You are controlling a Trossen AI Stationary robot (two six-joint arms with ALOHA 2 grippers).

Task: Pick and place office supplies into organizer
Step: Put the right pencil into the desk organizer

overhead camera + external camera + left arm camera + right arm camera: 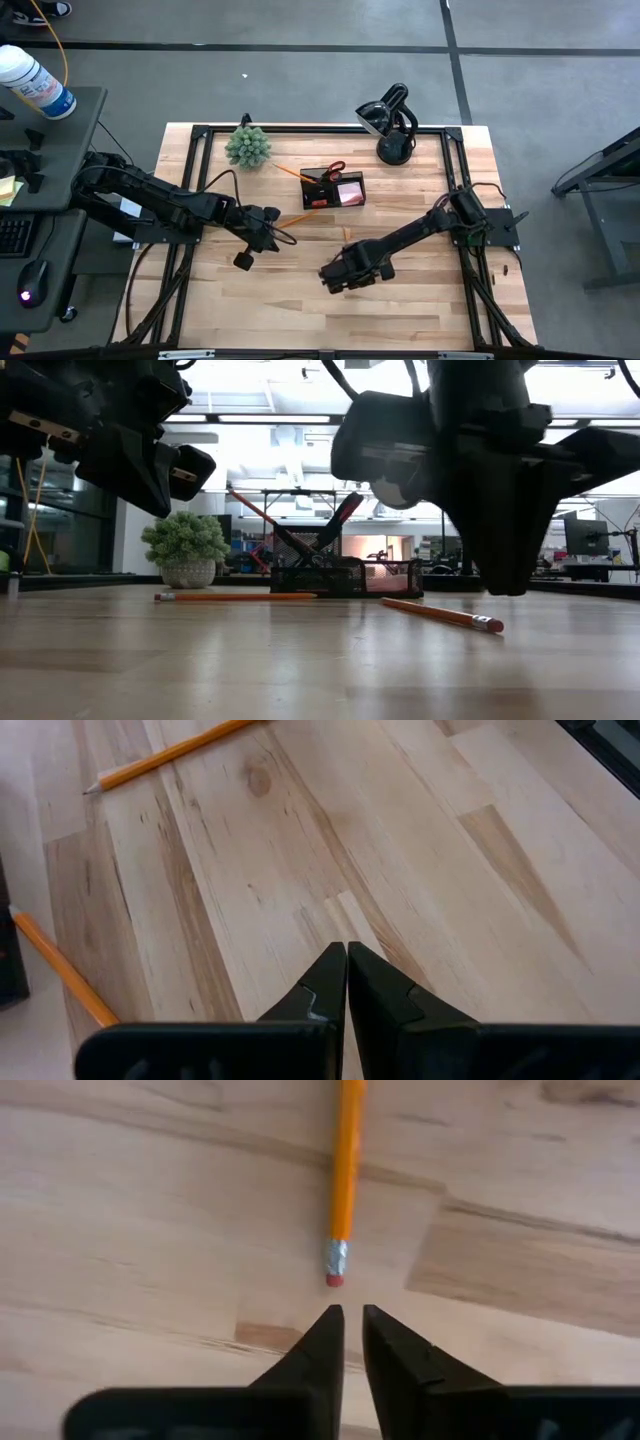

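While left gripper (346, 960) is hovering closed above table (420, 300), right gripper (350, 1325), fingers nearly together and holding nothing, is pointing at pencil (345, 1170) eraser, near organizer (333, 189).

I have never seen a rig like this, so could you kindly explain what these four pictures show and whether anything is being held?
It is a two-armed robot at a wooden table. One picture looks straight down, one looks level across the table top, and two come from cameras on the wrists.

From above, the left claw and right claw both hang over bare wood, nearly closed and holding nothing.

At the back stand the organizer, with red scissors sticking out, a plant and a lamp. Two pencils lie loose: one near the left claw, and one whose eraser end points at the right claw.
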